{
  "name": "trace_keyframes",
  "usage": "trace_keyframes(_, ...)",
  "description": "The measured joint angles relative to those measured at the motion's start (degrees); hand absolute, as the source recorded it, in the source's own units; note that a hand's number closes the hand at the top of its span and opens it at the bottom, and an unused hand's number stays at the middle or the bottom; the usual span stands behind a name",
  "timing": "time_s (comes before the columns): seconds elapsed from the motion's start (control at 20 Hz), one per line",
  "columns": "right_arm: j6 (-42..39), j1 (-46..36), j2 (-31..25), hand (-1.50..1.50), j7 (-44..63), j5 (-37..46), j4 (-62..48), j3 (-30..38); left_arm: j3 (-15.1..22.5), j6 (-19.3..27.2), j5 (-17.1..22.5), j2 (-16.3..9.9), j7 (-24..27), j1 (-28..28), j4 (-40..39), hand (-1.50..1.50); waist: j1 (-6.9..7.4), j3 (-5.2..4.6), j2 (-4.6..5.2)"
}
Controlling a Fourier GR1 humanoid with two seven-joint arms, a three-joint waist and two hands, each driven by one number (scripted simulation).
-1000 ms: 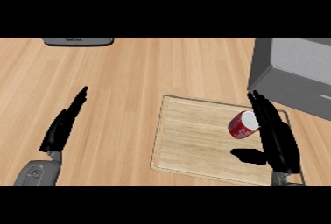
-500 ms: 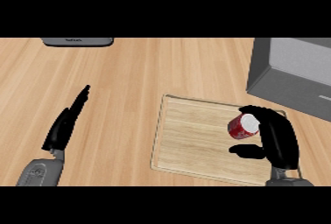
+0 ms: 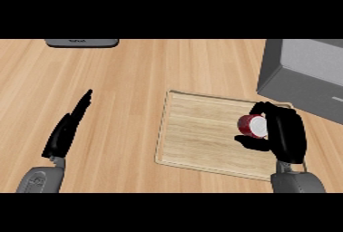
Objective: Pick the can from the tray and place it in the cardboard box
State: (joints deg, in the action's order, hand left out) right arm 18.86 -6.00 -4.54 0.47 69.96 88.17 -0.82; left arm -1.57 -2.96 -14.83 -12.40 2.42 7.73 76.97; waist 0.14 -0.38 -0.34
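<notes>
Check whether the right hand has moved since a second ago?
Yes. The right hand went from straight beside the red cylindrical can to fingers curled round it; the can is still on the pale wooden tray.

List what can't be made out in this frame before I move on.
- Can, head view: its right side is hidden by the right hand curled round it; whether it has left the tray cannot be told.
- Box: cut off by the right edge.
- Dark object: cut off at the top; unidentifiable.
</notes>
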Motion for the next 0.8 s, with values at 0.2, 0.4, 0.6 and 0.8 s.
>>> trace_keyframes(0.2, -12.62, -8.87, -1.76, 1.5, 7.07, 4.0, -6.89, 0.92, 0.84, -0.13, -0.54, 0.37, 0.4, 1.0, -0.14, 0.0, 1.73, -0.3, 0.37)
trace_keyframes(0.4, -22.88, -20.8, -2.12, 1.5, 13.47, 6.31, -16.55, 2.2, 1.72, -0.11, -1.17, 0.97, 0.32, 1.6, -0.61, 0.0, 2.78, -0.11, 0.74)
trace_keyframes(0.6, -26.1, -33.27, -1.95, 1.5, 17.91, 7.71, -26.54, 4.11, 1.03, -0.4, -0.92, 0.59, 0.18, 1.7, -0.77, 0.0, 2.1, 0.2, 0.76)
trace_keyframes(0.8, -25.85, -40.85, -2.35, 1.5, 21.3, 9.05, -30.49, 5.12, 1.01, -0.03, -1.03, 1.04, -0.5, 0.13, 0.89, 0.0, 1.35, 0.32, 0.58)
